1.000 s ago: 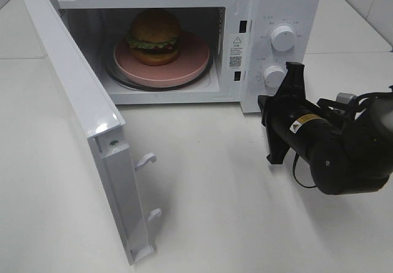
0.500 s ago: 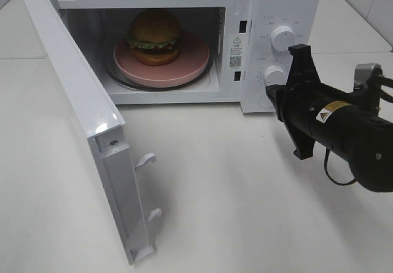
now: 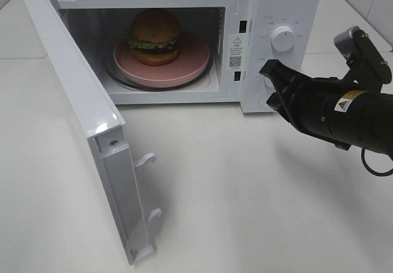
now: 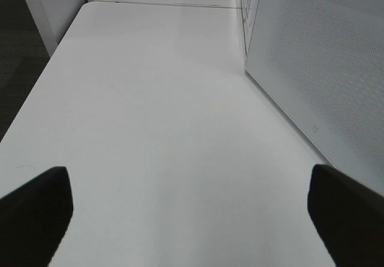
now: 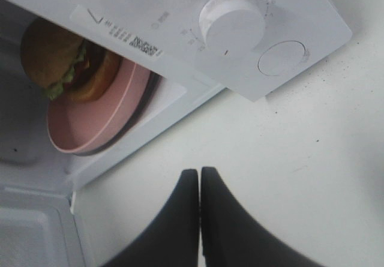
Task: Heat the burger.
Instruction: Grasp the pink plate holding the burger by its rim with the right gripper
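Burger [image 3: 154, 37] on plate [image 3: 191, 61] in microwave [image 3: 288, 3]; wrist views alone reveal right tool [image 5: 199, 172] closed empty, left tool [image 4: 187, 177] spread.

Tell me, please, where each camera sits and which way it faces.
Exterior high: mounted high, looking down at the table, the open microwave and the burger on a pink plate; the right gripper and arm show.
Left wrist: low over the table, facing along the outer face of the microwave door; the left gripper shows two fingertips, wide apart.
Right wrist: near the control panel, facing a dial and the burger; its shut fingers show.
Shared: exterior and right wrist both show burger and pink plate.
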